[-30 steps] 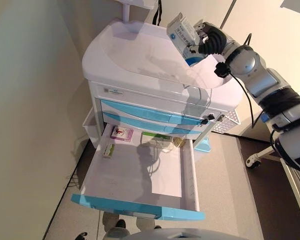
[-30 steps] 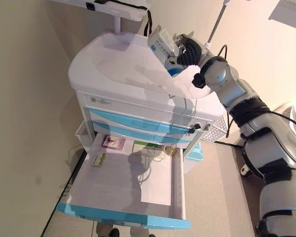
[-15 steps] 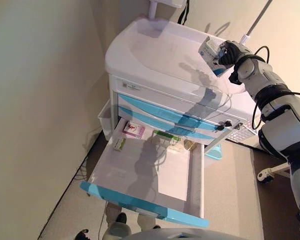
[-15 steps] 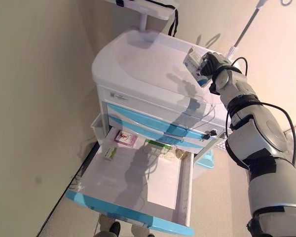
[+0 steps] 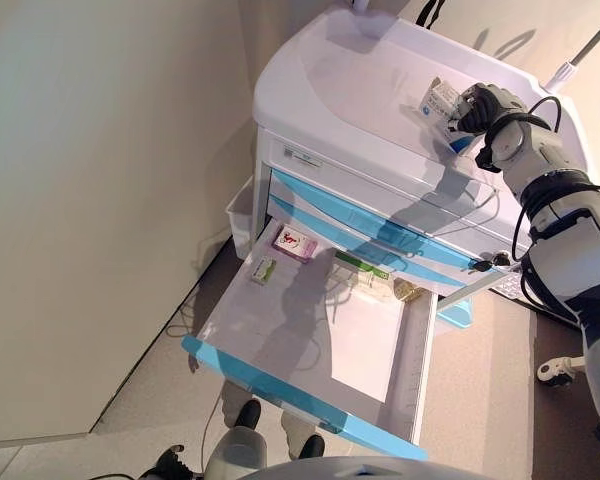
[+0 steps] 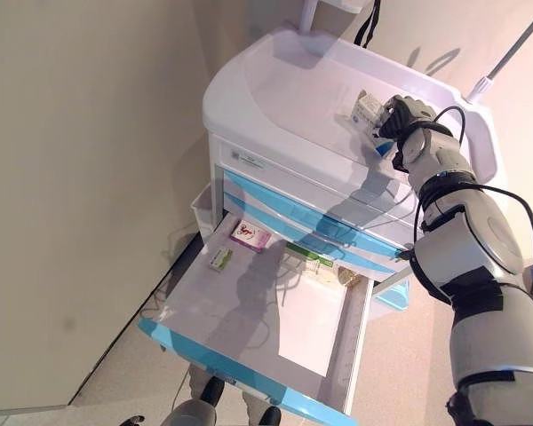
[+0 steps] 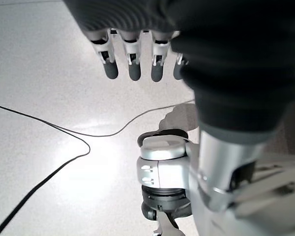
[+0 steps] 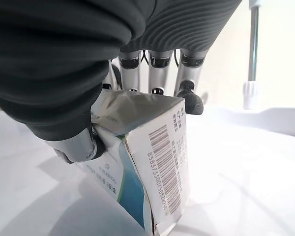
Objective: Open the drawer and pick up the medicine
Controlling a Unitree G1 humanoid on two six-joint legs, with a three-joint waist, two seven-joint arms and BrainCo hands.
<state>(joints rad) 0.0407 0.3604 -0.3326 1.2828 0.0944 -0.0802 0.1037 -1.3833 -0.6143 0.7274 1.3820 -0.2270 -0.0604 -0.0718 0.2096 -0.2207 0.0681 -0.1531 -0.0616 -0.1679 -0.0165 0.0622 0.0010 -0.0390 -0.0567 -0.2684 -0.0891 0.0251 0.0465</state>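
Fingers (image 8: pixel 189 78) round medicine box (image 8: pixel 152 162) above cart top (image 6: pixel 284 98)

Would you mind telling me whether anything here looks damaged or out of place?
The medicine box in the right hand looks crumpled, its top flap bent and gaping above the cart top. The bottom drawer stands fully open.

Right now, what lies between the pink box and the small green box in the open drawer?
Only bare drawer floor, in the left eye view, between pink box and green box.
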